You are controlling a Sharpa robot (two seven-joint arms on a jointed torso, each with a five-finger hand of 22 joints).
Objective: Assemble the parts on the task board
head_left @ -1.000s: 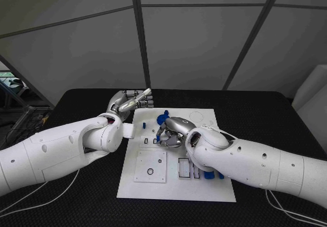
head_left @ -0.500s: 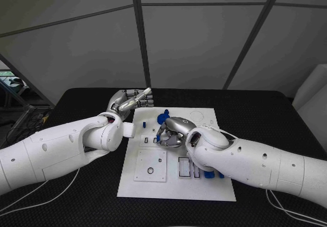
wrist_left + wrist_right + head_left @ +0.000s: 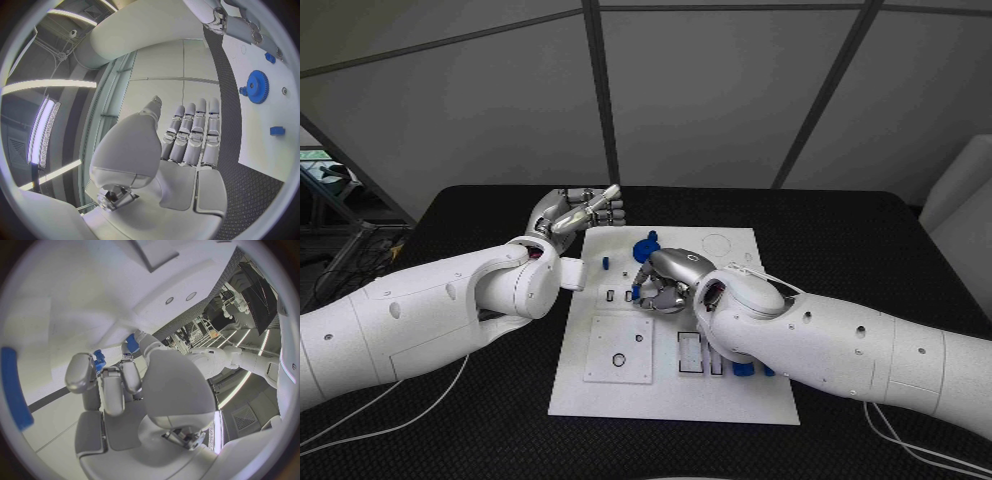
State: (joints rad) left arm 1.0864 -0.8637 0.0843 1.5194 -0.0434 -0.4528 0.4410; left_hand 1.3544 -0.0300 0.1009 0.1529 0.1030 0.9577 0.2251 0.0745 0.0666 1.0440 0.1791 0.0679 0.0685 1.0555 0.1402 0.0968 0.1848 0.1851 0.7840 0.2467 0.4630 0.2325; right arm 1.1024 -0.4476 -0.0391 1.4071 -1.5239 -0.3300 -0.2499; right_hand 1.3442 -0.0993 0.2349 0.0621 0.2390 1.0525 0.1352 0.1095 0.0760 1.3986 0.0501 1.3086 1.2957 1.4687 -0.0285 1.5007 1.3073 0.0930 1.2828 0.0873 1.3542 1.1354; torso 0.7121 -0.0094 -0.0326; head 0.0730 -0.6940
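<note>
Nothing's budged in the last second: right hand still pinching a small blue part over the board, left hand flat-fingered and empty, so assembly's stalled.

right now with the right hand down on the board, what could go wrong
The right hand is curled over a small blue part on the white board; the part shows at its fingertips in the head view, but it could still be misplaced. The blue gear stands just beyond that hand, so a sweep outward might knock it. The left hand hovers off the board's far left corner holding nothing, so the board is not braced and may slide.
</note>
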